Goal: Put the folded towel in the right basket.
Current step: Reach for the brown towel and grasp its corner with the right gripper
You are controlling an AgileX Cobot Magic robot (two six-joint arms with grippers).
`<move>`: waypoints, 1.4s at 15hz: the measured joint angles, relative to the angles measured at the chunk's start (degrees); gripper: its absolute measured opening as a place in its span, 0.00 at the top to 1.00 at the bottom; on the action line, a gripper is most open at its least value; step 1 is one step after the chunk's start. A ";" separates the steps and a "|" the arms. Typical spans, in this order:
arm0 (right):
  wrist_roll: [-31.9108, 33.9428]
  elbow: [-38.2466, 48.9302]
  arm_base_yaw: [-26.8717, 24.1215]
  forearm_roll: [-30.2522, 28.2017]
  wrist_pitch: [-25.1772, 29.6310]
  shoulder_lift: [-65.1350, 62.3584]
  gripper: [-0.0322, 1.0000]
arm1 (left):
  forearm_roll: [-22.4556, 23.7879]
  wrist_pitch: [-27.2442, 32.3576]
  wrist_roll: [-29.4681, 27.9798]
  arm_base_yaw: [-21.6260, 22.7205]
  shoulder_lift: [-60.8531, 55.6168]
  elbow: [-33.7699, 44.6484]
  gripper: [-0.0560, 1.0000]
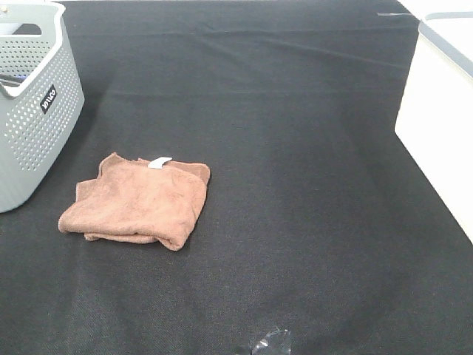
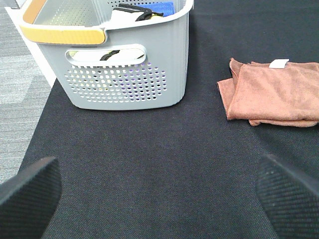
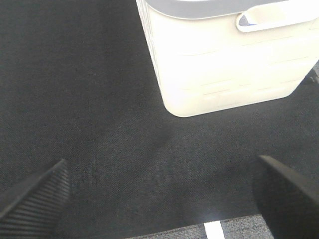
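The left gripper (image 2: 159,199) and right gripper (image 3: 159,196) gaped, empty. The folded brown terry towel (image 1: 137,200) probably needed all layers pinched together before carrying to the white plastic basket (image 1: 436,111).

A table (image 1: 318,222) covered with a black woven cloth (image 1: 295,111) fills nearly all of the high view. The cloth lies flat, with a few shallow creases running across it toward the far edge. The light is bright and even, and shadows are soft. In the left wrist view the table ends at a straight edge, and beside it lies grey ribbed carpet (image 2: 20,89) with a paler band across it. The right wrist view shows a thin strip of grey carpet past the table edge, bearing a small white mark (image 3: 214,230).
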 joint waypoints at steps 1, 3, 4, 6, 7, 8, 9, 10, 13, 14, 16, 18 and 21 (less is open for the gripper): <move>0.00 0.00 0.00 0.00 0.00 0.00 0.04 | 0.00 0.00 0.00 0.00 0.00 0.00 0.01; 0.00 0.00 0.00 0.57 0.00 0.00 0.04 | 0.00 0.00 0.00 0.00 0.00 0.00 0.01; 0.00 0.00 0.00 0.63 0.00 0.00 0.04 | 0.00 0.00 0.00 0.00 0.00 0.00 0.01; 0.00 0.00 0.00 0.63 0.00 0.00 0.04 | 0.00 0.00 0.00 0.00 0.00 0.00 0.01; 0.00 0.00 0.00 0.63 0.00 0.00 0.04 | 0.00 0.00 0.00 0.00 0.00 0.00 0.01; 0.00 0.00 0.00 0.63 0.00 0.00 0.04 | 0.00 0.00 0.00 0.00 0.00 0.00 0.01; 0.00 0.00 0.00 0.63 0.00 0.00 0.04 | 0.00 0.00 0.00 0.00 0.00 0.00 0.01; 0.00 0.00 0.00 0.63 0.00 0.00 0.04 | 0.00 0.00 0.00 0.00 0.00 0.00 0.01; -1.09 -0.29 0.00 -0.23 -0.34 1.83 0.04 | 0.00 0.00 0.00 0.00 0.00 0.00 0.01; -1.60 -1.55 0.00 -0.17 -0.40 5.56 0.04 | 0.00 0.00 0.00 0.00 0.00 0.00 0.01; -2.81 -8.59 -0.11 2.46 2.06 20.40 0.04 | 0.00 0.00 0.00 0.00 0.00 0.00 0.01; -4.47 -20.51 -0.11 8.94 5.67 39.36 0.04 | 0.00 0.00 0.00 0.00 0.00 0.00 0.01; -6.59 -31.17 -0.11 13.35 5.73 55.12 0.04 | 0.00 0.00 0.00 0.00 0.00 0.00 0.01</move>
